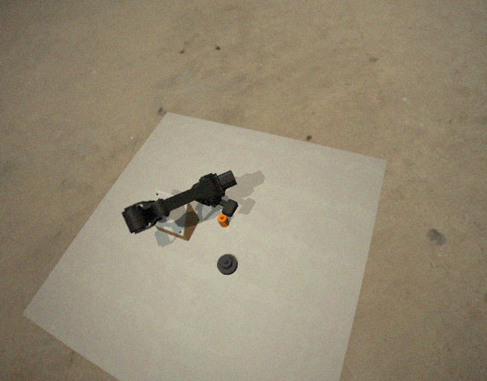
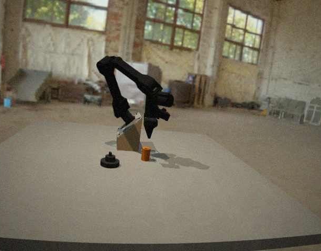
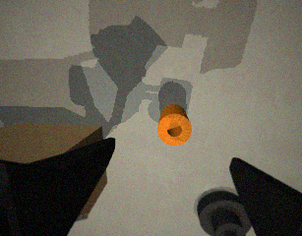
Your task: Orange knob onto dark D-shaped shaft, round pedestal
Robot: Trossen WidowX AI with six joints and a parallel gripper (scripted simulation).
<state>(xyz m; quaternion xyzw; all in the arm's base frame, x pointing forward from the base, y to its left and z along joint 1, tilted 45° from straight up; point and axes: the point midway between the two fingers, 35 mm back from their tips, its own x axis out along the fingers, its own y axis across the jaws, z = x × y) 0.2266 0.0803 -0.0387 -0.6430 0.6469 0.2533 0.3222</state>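
Orange and upright, the knob (image 1: 223, 221) (image 2: 145, 154) (image 3: 182, 135) stands below the wide-open, empty gripper (image 2: 148, 137) (image 3: 171, 152); the pedestal (image 1: 222, 268) (image 2: 109, 163) (image 3: 206, 211) sits lower, off to one side.

Lt grey mat (image 1: 292, 262) (image 2: 155, 205) (image 3: 136, 197) on brown flr (image 1: 432, 123) (image 2: 266, 135), windows (image 2: 173, 24) behind.

Disused industrial hall or old workshop: tall, metal-framed, multi-pane windows (image 2: 173, 24); stained, peeling pale plaster walls (image 2: 298, 54); worn brown floor (image 1: 276, 74) (image 2: 236, 118); blurred clutter alongside.
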